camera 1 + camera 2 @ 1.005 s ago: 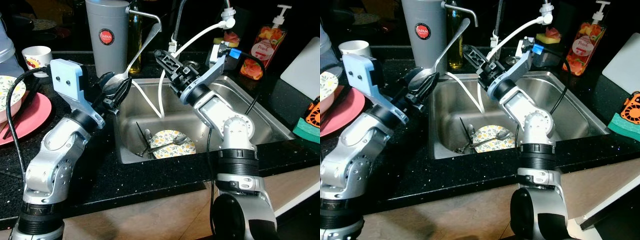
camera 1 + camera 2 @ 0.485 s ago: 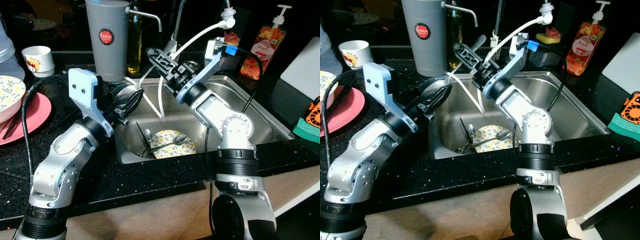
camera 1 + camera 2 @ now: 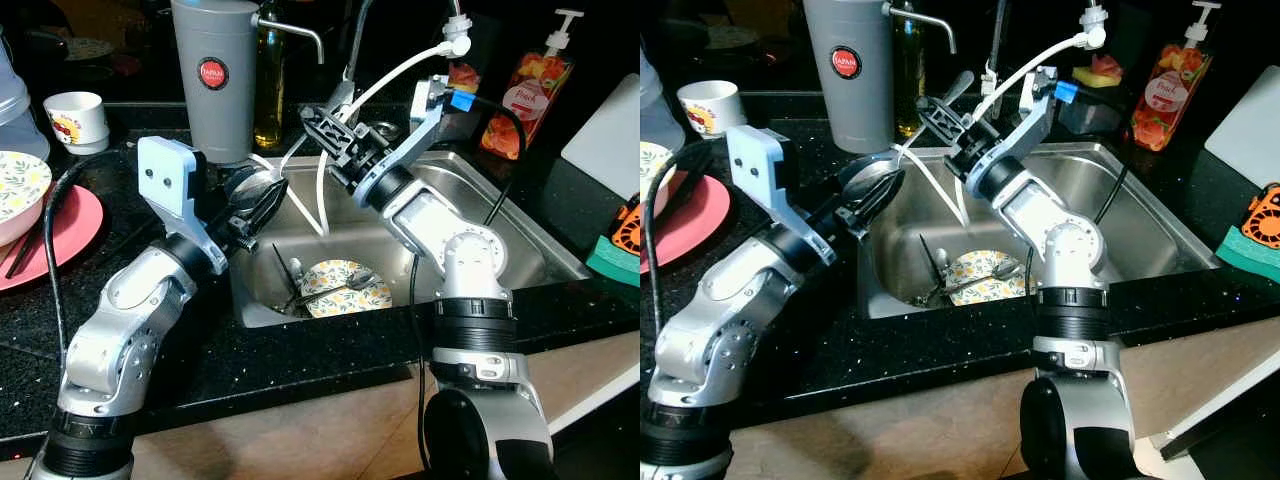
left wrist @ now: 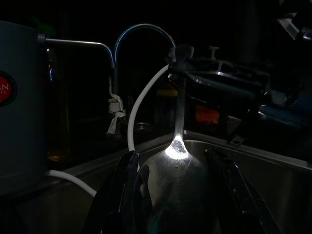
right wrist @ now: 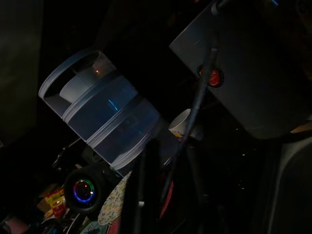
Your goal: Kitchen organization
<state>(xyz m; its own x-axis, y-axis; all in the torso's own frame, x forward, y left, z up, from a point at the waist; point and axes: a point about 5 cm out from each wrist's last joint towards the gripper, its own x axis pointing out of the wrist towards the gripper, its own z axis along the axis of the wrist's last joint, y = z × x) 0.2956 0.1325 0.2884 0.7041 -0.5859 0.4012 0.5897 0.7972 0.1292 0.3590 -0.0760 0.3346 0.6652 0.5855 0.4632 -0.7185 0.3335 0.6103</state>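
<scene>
- Two pincers meet at one large metal spoon [image 3: 300, 150] above the left rim of the steel sink [image 3: 520, 235], and we see it held in the air at the bowl end only.
- Our left pincer [image 3: 258, 197] is clamped on the spoon's bowl, which lies between its two black fingers [image 4: 127, 185] in the left wrist view, the handle rising away towards the tap [image 4: 141, 34].
- Our right pincer [image 3: 940, 115] reaches across from the sink side, its fingers open on either side of the upper part of the handle; its wrist view is dark, but a thin rod can be made out between its fingers.
- Down in the basin we see a flowered plate [image 3: 345, 290] with a smaller spoon [image 3: 350, 283] lying across it and other cutlery, too dim to sort, just beside it.
- White hose [image 3: 400, 70] curves from the tap area down into the sink behind the right arm.
- On the black bench [image 3: 300, 360] behind the left arm stands a tall grey canister [image 3: 215, 75] with a red round label, and a small white cup [image 3: 75, 115] sits well to its left.
- A pink plate [image 3: 60, 245] carrying a flowered bowl [image 3: 20, 185] lies at the far left.
- To the right of the sink we make out a soap bottle [image 3: 535, 85] with a pump and a green sponge [image 3: 612, 260] near the bench's edge.
</scene>
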